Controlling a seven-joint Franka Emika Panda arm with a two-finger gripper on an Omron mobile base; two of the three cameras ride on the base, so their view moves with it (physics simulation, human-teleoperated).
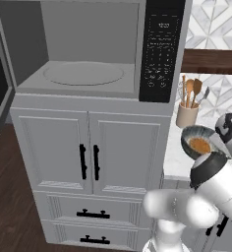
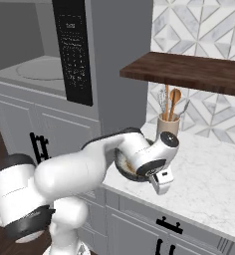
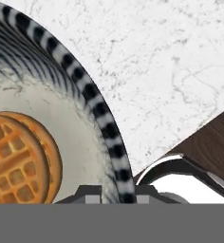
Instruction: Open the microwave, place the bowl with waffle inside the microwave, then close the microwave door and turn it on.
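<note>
On the desk (image 2: 209, 174) right of the open microwave (image 1: 88, 74), the bowl (image 1: 199, 140) rim is pinched between narrowed fingers (image 3: 117, 197); the waffle (image 3: 21, 159) could be spilled if tilted.

the white arm (image 2: 79, 169) reached from seven o'clock toward the centre of the right base view, its wrist bent down over the marble counter (image 2: 214, 179). under the wrist, a sliver of the bowl (image 2: 123, 168) showed at the counter's near edge; the fingers were hidden. a tan utensil cup (image 2: 168, 127) with wooden spoons stood just past the hand at one o'clock, beneath a dark wooden shelf (image 2: 189, 69). the microwave (image 2: 40, 69) sat at eleven o'clock, its cavity open, the black keypad panel (image 2: 74, 50) beside it.
</note>
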